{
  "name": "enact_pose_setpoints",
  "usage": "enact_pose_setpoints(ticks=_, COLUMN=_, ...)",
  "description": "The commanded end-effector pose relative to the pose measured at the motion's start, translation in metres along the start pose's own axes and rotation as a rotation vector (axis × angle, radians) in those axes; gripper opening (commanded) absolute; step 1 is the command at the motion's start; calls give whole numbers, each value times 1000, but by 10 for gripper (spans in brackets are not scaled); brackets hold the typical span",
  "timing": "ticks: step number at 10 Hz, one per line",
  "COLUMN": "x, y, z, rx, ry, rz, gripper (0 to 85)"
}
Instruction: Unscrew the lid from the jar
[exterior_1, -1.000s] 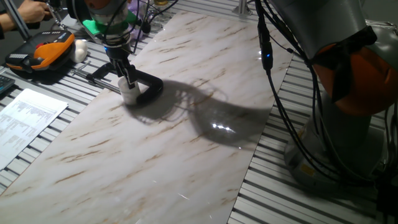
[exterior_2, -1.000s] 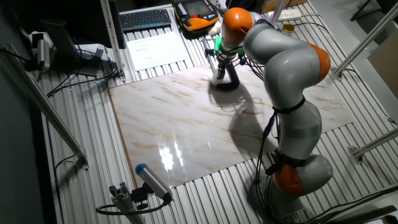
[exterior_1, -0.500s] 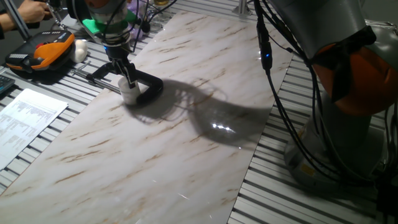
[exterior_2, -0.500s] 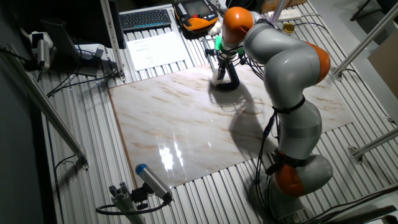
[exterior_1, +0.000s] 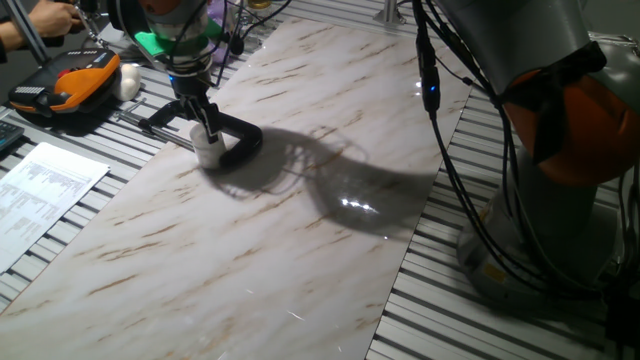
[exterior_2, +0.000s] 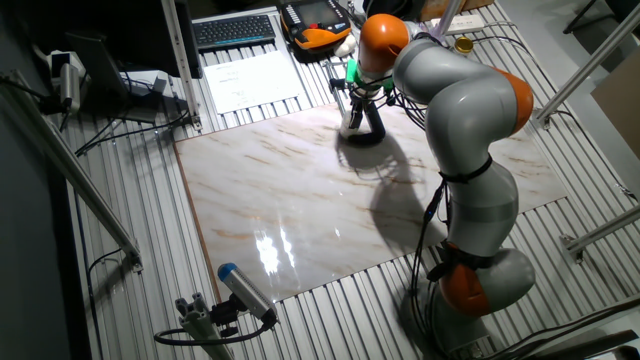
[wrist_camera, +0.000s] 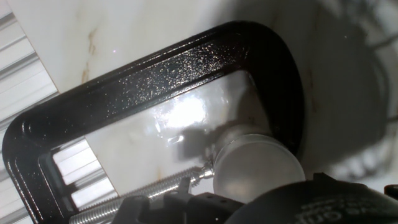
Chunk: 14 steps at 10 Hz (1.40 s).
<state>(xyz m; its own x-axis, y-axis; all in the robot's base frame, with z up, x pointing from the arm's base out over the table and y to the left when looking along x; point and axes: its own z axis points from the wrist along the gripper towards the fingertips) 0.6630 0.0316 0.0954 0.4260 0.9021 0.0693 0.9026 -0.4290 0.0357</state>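
Note:
The jar (exterior_1: 208, 153) is small, white and translucent. It stands on the marble slab (exterior_1: 300, 230) inside a black C-clamp (exterior_1: 240, 140), near the slab's far left edge. My gripper (exterior_1: 205, 130) comes straight down on the jar's top, fingers open around the lid (wrist_camera: 258, 168). In the hand view the lid is a round whitish disc next to the clamp's screw, with the clamp frame (wrist_camera: 186, 68) around it and a dark gripper part below it. The other fixed view shows the gripper (exterior_2: 356, 112) over the jar (exterior_2: 354, 125) at the slab's far edge.
An orange and black pendant (exterior_1: 65, 85) and a white rounded lump (exterior_1: 128, 80) lie off the slab to the left. A printed sheet (exterior_1: 40, 190) lies on the slatted table. My arm's base and cables (exterior_1: 560, 150) stand at the right. A blue-tipped tool (exterior_2: 245, 290) lies near the slab's corner.

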Motion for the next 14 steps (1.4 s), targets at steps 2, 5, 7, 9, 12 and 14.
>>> enact_pose_setpoints(ticks=2, x=0, y=0, z=0, rx=1, ry=-2, rz=-8, gripper=850)
enact_pose_setpoints(ticks=5, x=0, y=0, z=1, rx=-6, ry=1, rz=-14, gripper=850)
enact_pose_setpoints(ticks=7, x=0, y=0, z=2, rx=-9, ry=-3, rz=-16, gripper=850)
enact_pose_setpoints(ticks=9, x=0, y=-1, z=3, rx=-14, ry=-10, rz=-22, gripper=850)
enact_pose_setpoints(ticks=12, x=0, y=-1, z=2, rx=-10, ry=-14, rz=-27, gripper=850)
enact_pose_setpoints(ticks=14, x=-1, y=-1, z=3, rx=0, ry=-17, rz=-47, gripper=850)
